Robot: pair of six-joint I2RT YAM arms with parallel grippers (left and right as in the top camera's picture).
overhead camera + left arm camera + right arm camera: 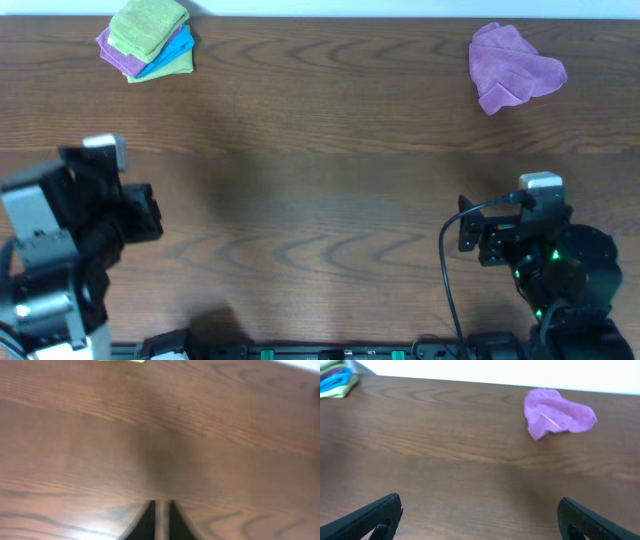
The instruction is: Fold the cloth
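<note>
The lime-green cloth (pixel 148 25) lies folded on top of a stack at the table's far left corner. A sliver of it shows at the top edge of the left wrist view (pixel 122 361). My left gripper (pixel 150 213) is at the near left, far from the cloth. Its fingers (pixel 161 506) are shut and empty above bare wood. My right gripper (pixel 468 232) is at the near right. Its fingers (pixel 480 510) are wide open and empty over bare wood.
Under the green cloth lie a blue cloth (pixel 172 52) and a purple cloth (pixel 115 52); the stack's edge shows in the right wrist view (pixel 335 380). A crumpled purple cloth (pixel 512 68) lies at the far right, also in the right wrist view (pixel 557 412).
</note>
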